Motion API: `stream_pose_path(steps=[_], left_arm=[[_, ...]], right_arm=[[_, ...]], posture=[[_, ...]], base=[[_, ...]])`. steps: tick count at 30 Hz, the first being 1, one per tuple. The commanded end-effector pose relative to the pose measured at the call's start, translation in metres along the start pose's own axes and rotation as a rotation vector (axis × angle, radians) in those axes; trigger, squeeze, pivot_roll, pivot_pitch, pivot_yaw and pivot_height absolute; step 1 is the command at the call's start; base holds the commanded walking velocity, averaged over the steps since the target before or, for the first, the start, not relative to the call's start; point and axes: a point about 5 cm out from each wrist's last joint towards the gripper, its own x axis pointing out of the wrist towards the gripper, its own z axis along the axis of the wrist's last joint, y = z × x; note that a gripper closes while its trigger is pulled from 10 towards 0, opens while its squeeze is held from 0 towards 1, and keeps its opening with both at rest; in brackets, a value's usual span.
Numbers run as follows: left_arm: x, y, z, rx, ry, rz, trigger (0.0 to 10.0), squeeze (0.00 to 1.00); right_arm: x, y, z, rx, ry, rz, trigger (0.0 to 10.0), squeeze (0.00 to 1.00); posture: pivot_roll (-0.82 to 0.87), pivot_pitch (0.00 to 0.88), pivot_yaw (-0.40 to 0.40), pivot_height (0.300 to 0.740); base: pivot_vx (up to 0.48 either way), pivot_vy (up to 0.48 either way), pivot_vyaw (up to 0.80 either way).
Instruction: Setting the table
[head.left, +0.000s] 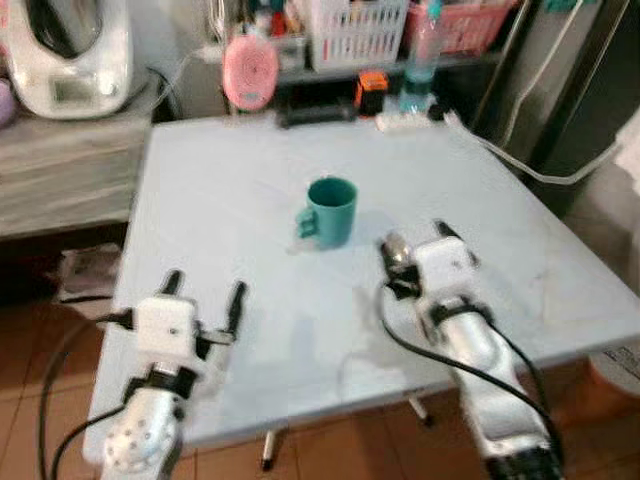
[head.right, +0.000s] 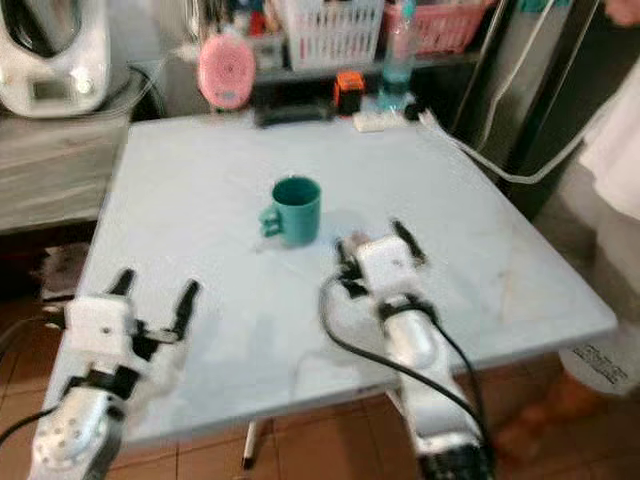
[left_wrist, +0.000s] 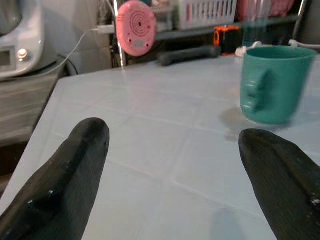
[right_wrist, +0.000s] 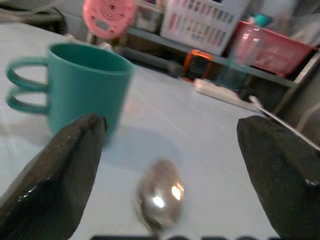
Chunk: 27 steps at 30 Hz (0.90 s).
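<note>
Your teal plastic mug (head.left: 333, 210) stands upright near the middle of the pale blue square table (head.left: 220, 180), handle turned toward the robot's left; you cannot see into it well enough to tell what it holds. Behind the table's far edge, a white slatted basket (head.left: 355, 30) and a pink basket (head.left: 465, 25) sit on a shelf, their contents too blurred to name. A clear bottle with a teal cap (head.left: 420, 60) stands in front of them, beside an orange and black object (head.left: 372, 90) and a round pink device (head.left: 250, 70).

The right gripper (head.left: 412, 238) hovers over the table just to the mug's right, fingers spread apart, and a shiny metal spoon (right_wrist: 159, 197) is bowl-forward above the tabletop between them; whether the fingers touch it cannot be told. The left gripper (head.left: 203, 290) sits near the table's front left edge, its two black fingers (left_wrist: 65, 170) wide apart over bare surface, well apart from the mug.

You have broad open tabletop to the left of the mug and behind it. A white power strip (head.left: 405, 120) lies at the far edge, and its white cable (head.left: 520, 165) trails off the far right corner. On the left, a white appliance (head.left: 70, 55) rests on a grey wooden counter (head.left: 60, 170) close to the table's side.
</note>
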Motion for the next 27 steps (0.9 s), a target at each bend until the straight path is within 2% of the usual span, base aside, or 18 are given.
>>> stream_pose_path(steps=[1,9,19,27], left_arm=[[0.001,-0.002,0.001,0.001,-0.003,-0.003,10.0,0.0],[0.001,0.002,-0.003,0.004,0.019,0.037,10.0,0.0],[0.001,0.002,-0.003,0.005,0.018,0.074,10.0,0.0],[0.0,0.001,-0.001,0.011,0.014,0.102,10.0,0.0]], right_arm=[[-0.001,-0.007,-0.001,-0.015,0.004,-0.016,10.0,0.0],[0.0,-0.002,0.002,-0.017,-0.017,0.021,10.0,0.0],[0.004,0.004,0.004,-0.021,-0.028,0.056,10.0,0.0],[0.009,0.01,0.005,-0.013,-0.033,0.085,10.0,0.0]], posture=[[-0.06,0.102,0.041,0.74],[-0.05,0.101,0.034,0.74],[-0.03,0.106,0.01,0.74],[-0.01,0.109,-0.007,0.74]], base=[[0.0,0.0,0.0],[0.0,0.0,0.0],[0.0,0.0,0.71],[0.0,0.0,0.0]])
